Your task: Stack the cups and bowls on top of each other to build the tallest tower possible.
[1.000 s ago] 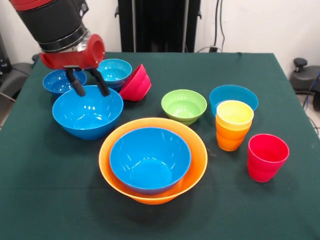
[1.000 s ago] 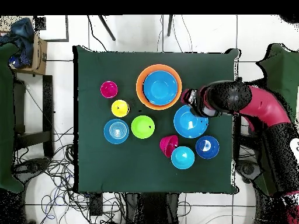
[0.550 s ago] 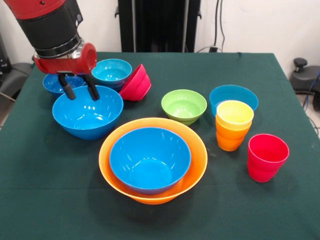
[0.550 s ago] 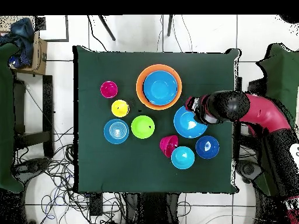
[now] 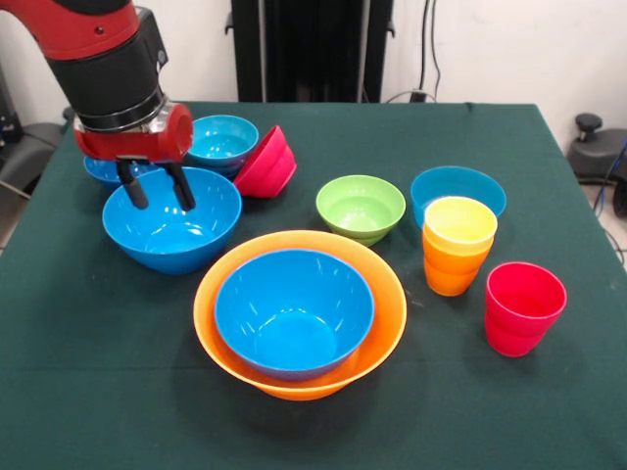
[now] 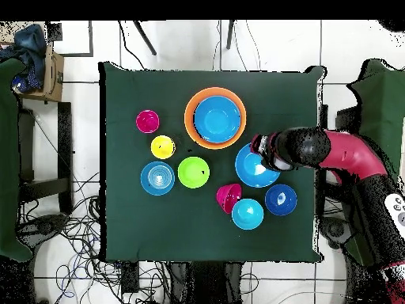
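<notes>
My gripper (image 5: 163,203) is open, its two black fingers hanging over the far part of a large blue bowl (image 5: 172,233) at the left, nothing between them. From above, the gripper (image 6: 255,149) is at that bowl's (image 6: 255,169) edge. The tower is a very large orange bowl (image 5: 388,315) with a blue bowl (image 5: 292,311) nested inside, also in the overhead view (image 6: 215,119). A yellow cup sits in an orange cup (image 5: 457,247); a red cup (image 5: 523,308) stands alone at the right.
A green bowl (image 5: 361,206) sits mid-table and a light-blue bowl (image 5: 468,183) behind the cups. At the back a red bowl (image 5: 266,163) leans tilted against a light-blue bowl (image 5: 223,139). A dark-blue bowl (image 5: 100,170) is partly hidden behind my gripper.
My gripper has shifted a little toward the left of the front view and dropped slightly over the large blue bowl, staying open. No bowl or cup has moved.
</notes>
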